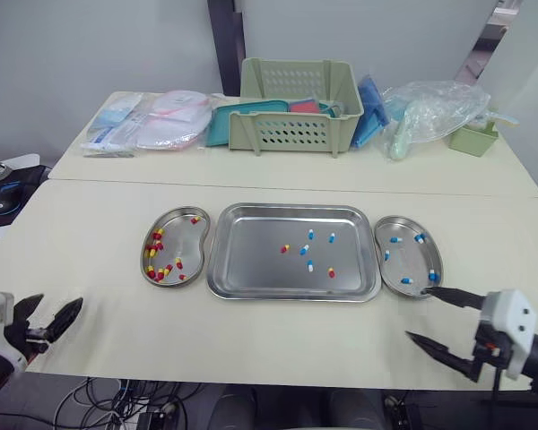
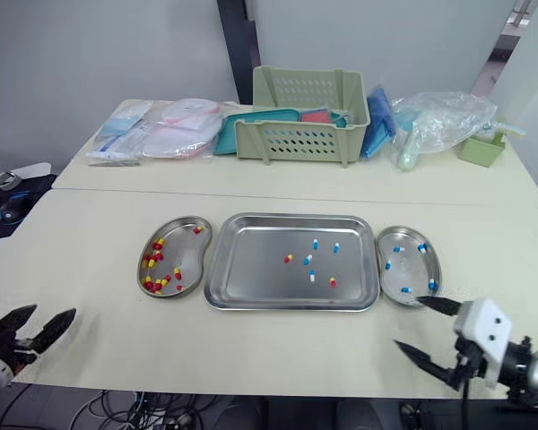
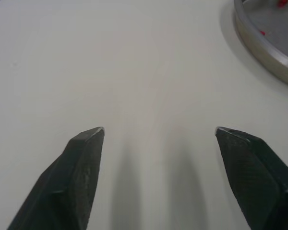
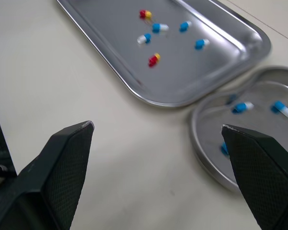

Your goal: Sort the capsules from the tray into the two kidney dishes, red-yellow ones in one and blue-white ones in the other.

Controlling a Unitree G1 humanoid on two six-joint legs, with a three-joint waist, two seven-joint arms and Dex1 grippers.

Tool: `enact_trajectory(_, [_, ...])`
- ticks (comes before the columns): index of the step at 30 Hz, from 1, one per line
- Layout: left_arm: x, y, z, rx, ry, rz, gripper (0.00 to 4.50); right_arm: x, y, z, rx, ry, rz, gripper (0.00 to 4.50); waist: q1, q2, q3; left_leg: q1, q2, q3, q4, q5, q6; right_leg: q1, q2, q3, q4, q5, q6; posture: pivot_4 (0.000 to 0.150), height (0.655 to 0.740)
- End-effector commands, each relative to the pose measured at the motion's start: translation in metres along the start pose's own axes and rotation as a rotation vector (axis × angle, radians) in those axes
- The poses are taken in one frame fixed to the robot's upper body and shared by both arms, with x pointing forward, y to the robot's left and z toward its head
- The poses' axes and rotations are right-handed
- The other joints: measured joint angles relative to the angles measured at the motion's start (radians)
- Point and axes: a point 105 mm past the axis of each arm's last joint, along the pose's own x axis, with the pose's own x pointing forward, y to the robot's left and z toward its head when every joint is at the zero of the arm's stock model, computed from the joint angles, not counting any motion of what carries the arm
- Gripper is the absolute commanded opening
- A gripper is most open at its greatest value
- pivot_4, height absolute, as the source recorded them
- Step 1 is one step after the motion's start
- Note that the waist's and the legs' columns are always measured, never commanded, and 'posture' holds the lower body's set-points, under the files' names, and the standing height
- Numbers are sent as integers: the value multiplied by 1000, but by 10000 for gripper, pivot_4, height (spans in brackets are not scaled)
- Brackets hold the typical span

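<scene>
Currently the left gripper and right gripper hover open-jawed and empty above the cream table, with seemingly six capsules in the rectangular steel tray.

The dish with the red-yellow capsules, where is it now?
In the left eye view this kidney dish lies on the robot's left, close beside the left edge of the tray.

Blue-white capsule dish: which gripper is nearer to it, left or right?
Right. The right gripper is open just in front of the blue-white dish, one fingertip near its rim. The left gripper is open far on the other side, past the tray and the red-yellow dish.
</scene>
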Motion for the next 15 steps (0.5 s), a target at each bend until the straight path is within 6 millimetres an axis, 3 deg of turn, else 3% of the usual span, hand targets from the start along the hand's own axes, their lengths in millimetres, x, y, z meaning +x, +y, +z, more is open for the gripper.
enact_trajectory(1, [-9, 0, -1, 5, -6, -36, 44888, -23, -21, -5, -27, 40, -30, 45000, 0, 0, 0, 0, 0, 0, 0, 0, 0, 0, 0, 0, 0, 0, 0, 1500, 7400])
enact_trajectory(7, [-14, -3, -3, 1, 13, -63, 44888, -48, -49, -11, -47, 102, -62, 45000, -1, 0, 0, 0, 0, 1, 0, 0, 0, 0, 0, 1, 0, 0, 0, 1500, 7400])
enact_trajectory(15, [-18, -7, -9, 9, 25, -58, 44888, -53, -65, -12, -66, 146, -39, 45000, -2, 0, 0, 1, 0, 2, -1, 0, 0, 0, 0, 1, 0, 0, 0, 1500, 7400])
